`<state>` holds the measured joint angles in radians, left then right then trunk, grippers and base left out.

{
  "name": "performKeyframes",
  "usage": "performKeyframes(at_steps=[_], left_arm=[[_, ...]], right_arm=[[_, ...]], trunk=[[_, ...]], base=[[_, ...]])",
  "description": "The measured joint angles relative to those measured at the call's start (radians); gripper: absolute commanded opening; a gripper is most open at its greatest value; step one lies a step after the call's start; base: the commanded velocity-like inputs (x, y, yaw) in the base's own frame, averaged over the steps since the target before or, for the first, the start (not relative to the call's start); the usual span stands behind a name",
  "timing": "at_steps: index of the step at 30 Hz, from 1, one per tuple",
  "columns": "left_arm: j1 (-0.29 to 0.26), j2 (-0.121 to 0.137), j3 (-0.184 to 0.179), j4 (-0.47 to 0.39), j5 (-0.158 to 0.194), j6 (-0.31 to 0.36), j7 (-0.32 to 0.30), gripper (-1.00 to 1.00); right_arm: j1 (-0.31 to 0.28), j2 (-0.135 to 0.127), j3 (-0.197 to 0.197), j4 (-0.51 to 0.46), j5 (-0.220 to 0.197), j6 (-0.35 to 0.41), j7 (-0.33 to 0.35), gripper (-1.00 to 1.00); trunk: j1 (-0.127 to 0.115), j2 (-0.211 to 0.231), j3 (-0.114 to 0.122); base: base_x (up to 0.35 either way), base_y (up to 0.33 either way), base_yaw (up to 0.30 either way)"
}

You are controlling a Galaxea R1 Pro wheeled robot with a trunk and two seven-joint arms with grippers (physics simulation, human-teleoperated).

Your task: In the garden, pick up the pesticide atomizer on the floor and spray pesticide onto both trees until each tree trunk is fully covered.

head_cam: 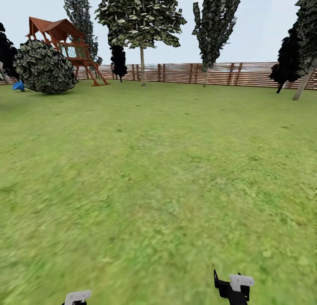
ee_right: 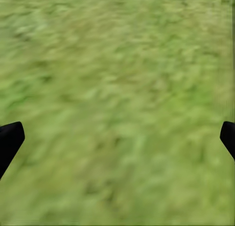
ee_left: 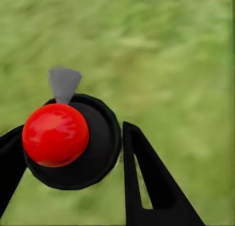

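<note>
While the left gripper [ee_left: 73,152] is clamping the pesticide atomizer [ee_left: 68,138], its black fingers [ee_left: 152,182] are pressing in on the round black body from both sides in the left wrist view. A glossy red ball cap [ee_left: 55,134] is sitting on that body, and a grey cone-shaped nozzle [ee_left: 63,83] is sticking out past it at about 12 o'clock. Blurry green floor [ee_left: 166,55] is lying behind all of it.

Right gripper [ee_right: 117,138] is standing wide open, holding nothing: just two black fingertips [ee_right: 10,140] are showing at 9 and 3 o'clock of the right wrist view, with grass [ee_right: 117,89] between them.

Head view: both arms are sitting low at 6 o'clock, a white left wrist part [head_cam: 78,297] at about 7 o'clock and the black-and-white right wrist [head_cam: 233,287] at about 5. Lawn is running ahead up to a brown slat fence [head_cam: 211,73] across 12 o'clock. Two trees with pale trunks are standing near the fence, one [head_cam: 142,65] at about 12 and one [head_cam: 205,78] just right of it. A leaning pale trunk [head_cam: 304,86] and dark foliage [head_cam: 288,58] are sitting at 2 o'clock. A red-roofed wooden playhouse [head_cam: 66,45], a round dark bush [head_cam: 44,67] and a small blue object [head_cam: 18,86] are grouped at 10 to 11 o'clock.
</note>
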<state>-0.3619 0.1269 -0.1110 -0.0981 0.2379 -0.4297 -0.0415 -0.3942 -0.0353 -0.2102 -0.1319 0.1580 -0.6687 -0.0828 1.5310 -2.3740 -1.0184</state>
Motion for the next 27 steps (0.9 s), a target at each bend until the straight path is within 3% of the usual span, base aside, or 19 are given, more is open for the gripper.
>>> performKeyframes(at_steps=[9, 15, 27], left_arm=[[0.000, 0.000, 0.000, 0.000, 0.000, 0.000, 0.000, -1.00], [0.000, 0.000, 0.000, 0.000, 0.000, 0.000, 0.000, -1.00], [0.000, -0.001, 0.000, 0.002, 0.001, 0.000, 0.002, -1.00]], right_arm=[[0.000, 0.000, 0.000, 0.000, 0.000, 0.000, 0.000, 1.00], [0.000, 0.001, 0.000, 0.000, 0.000, 0.000, 0.001, 1.00], [0.000, 0.003, 0.000, 0.000, 0.002, 0.000, 0.001, 1.00]], trunk=[[0.000, 0.000, -0.012], [0.000, 0.000, -0.016], [0.000, 0.000, -0.021]], base=[[0.332, 0.089, -0.184], [0.335, 0.067, -0.036], [0.337, 0.015, 0.202]])
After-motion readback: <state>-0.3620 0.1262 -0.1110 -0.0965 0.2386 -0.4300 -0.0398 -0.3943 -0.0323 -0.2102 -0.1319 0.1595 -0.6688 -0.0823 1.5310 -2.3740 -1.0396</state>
